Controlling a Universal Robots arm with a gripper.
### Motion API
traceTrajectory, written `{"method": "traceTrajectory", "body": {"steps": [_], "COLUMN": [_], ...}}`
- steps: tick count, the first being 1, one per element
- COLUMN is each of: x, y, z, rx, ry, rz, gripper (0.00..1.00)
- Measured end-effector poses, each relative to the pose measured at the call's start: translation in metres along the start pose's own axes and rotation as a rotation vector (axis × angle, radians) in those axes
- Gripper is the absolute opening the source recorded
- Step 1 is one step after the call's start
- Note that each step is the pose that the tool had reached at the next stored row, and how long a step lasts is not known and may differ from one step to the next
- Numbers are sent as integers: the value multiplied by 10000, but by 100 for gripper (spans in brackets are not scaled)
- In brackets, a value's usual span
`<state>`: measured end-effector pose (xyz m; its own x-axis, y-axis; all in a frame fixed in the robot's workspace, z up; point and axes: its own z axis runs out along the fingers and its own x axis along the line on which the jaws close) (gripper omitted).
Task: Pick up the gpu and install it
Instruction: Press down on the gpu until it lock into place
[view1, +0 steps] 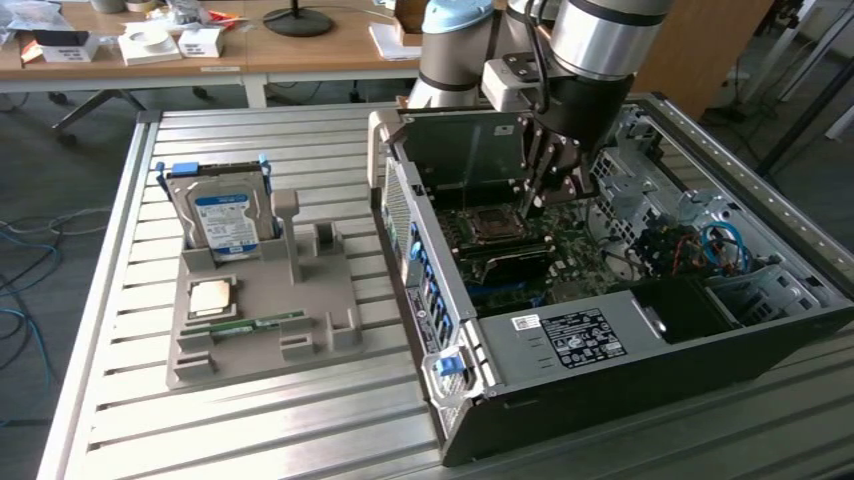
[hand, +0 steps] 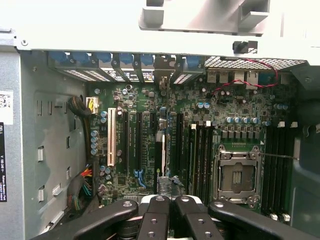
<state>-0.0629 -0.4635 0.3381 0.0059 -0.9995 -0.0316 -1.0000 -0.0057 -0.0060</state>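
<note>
- In the exterior view the arm reaches down into the open computer case (view1: 561, 330), which lies on its side on the slatted metal table (view1: 120, 300). The gripper (view1: 550, 192) hangs just above the motherboard (view1: 534, 265).
- In the wrist view the gripper's (hand: 169, 210) black fingers (hand: 156, 220) sit pressed close together, shut on the thin top edge of the gpu (hand: 162, 150), a dark card seen edge-on that runs away from the fingers towards the case's rear slots.
- The wrist view also shows the card standing upright over the motherboard (hand: 200, 130), among the expansion slots (hand: 132, 145), beside a white slot (hand: 111, 137); whether it is seated cannot be told.
- The empty processor socket (hand: 236, 176) lies well to one side of the card.
- The exterior view shows a grey parts holder (view1: 260, 320) on the exterior view's left, well apart from the case. It carries a hard drive (view1: 224, 222) standing upright, a processor chip (view1: 214, 297) and a green memory stick (view1: 254, 325).
</note>
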Motion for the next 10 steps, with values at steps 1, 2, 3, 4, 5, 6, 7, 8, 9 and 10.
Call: {"method": "traceTrajectory", "body": {"steps": [1, 2, 3, 4, 5, 6, 7, 8, 9, 10], "x": [0, 0, 0, 0, 0, 0, 0, 0, 0, 0], "y": [0, 0, 0, 0, 0, 0, 0, 0, 0, 0], "z": [0, 0, 0, 0, 0, 0, 0, 0, 0, 3], "rx": [1, 0, 0, 0, 0, 0, 0, 0, 0, 1], "ry": [0, 0, 0, 0, 0, 0, 0, 0, 0, -2], "rz": [0, 0, 1, 0, 0, 0, 0, 0, 0, 0], "gripper": [11, 11, 11, 11, 11, 11, 11, 11, 11, 11]}}
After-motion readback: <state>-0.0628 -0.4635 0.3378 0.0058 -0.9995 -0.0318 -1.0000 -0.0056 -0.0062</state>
